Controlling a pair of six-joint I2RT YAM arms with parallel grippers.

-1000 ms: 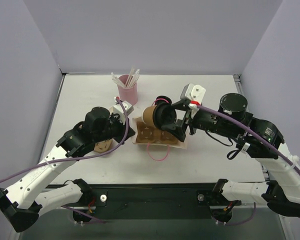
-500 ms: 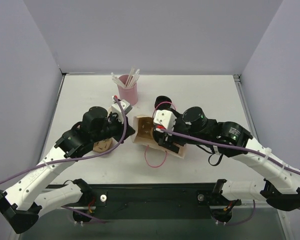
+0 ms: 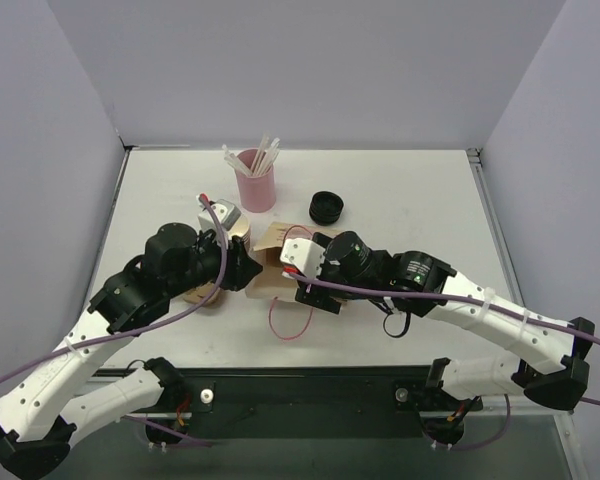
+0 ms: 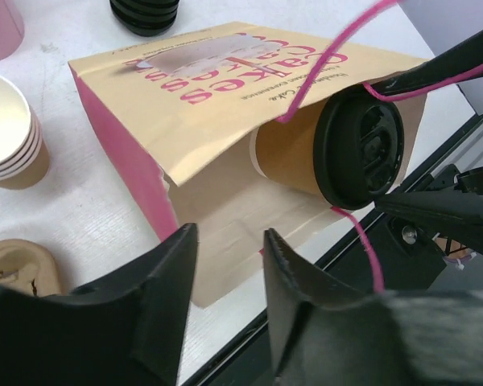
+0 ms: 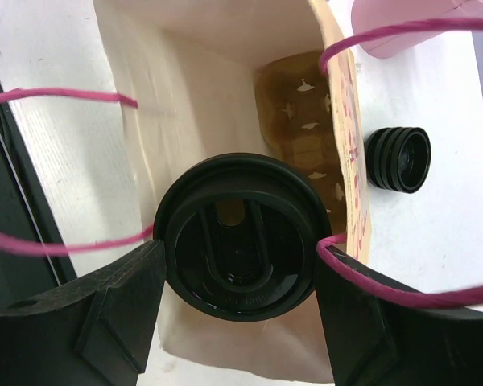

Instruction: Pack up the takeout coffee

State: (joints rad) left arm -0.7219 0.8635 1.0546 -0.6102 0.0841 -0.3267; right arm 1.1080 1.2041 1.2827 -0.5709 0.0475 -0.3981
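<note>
Just left of the paper bag, your left gripper sat close against the bag's edge with its fingers apart, clamping nothing. In the bag's mouth the takeout coffee lay on its side, black lid facing outward between the pink handle loops. At the bag's right, your right gripper was clamped on that cup, and a stack of black lids stood just behind the bag.
</note>
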